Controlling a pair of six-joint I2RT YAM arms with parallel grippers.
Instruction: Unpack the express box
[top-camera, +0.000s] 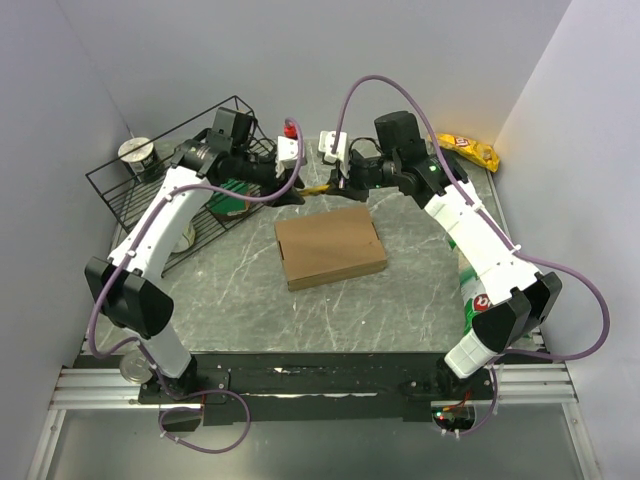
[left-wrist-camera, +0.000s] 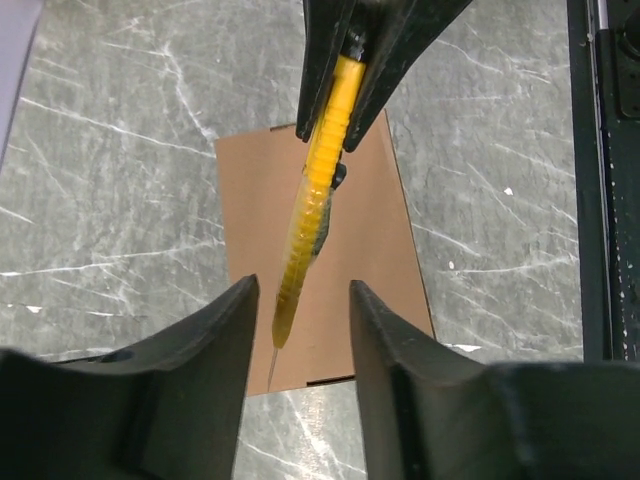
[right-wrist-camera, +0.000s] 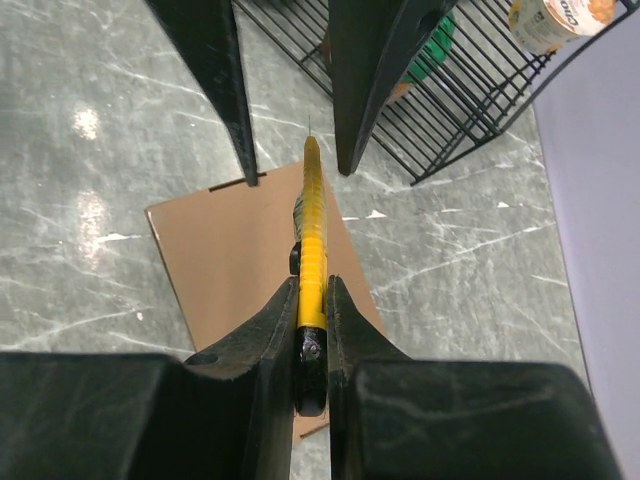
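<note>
Right now my 2 arms meet above the flat brown cardboard express box (top-camera: 330, 247), which lies closed on the grey marbled table (top-camera: 230, 290). My right gripper (right-wrist-camera: 312, 290) clamps a slim yellow utility knife (right-wrist-camera: 313, 220). My left gripper (left-wrist-camera: 300, 295) stands open, jaws straddling its tip without touching.

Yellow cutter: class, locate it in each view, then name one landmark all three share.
Top external: yellow cutter is a small sliver at upper centre, between the grippers.
Left wrist: yellow cutter at centre, running down from the right gripper into the open left gripper.
Right wrist: yellow cutter at centre, clamped at the bottom, pointing up.
Shared landmark: the express box beneath it.
</note>
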